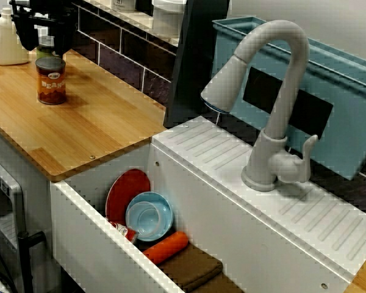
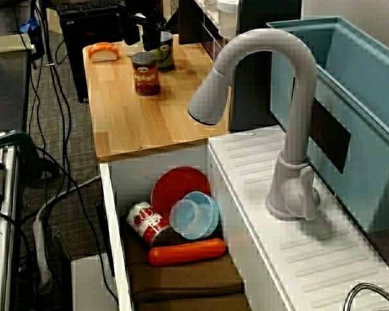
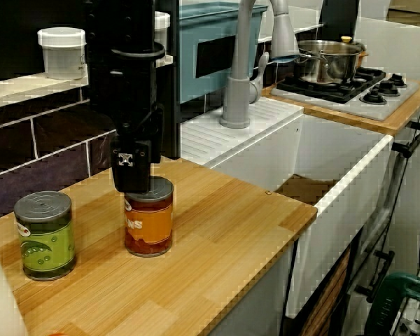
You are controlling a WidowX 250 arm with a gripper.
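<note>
Wooden countertop (image 3: 217, 231) takes up part of the scene. Next to it, the white sink (image 1: 79, 213) holds a red plate (image 1: 125, 189), a blue bowl (image 1: 149, 217) and an orange carrot (image 1: 166, 246) lying on a brown cloth (image 1: 192, 268). The grey faucet (image 1: 274, 91) arches up from the ribbed drainboard (image 1: 207, 152) behind the basin.

Over to the black gripper (image 3: 133, 180). It hangs straight down just behind the orange bean can (image 3: 149, 218), its tip level with the back edge of the lid, and whether they touch is too close to call. In the view over the sink, its fingers (image 1: 65, 38) stand spread with nothing pinched between them. The bean can stands upright on the wood, well away from the sink. A green can (image 3: 45, 234) stands upright just beside it, not touching.
</note>
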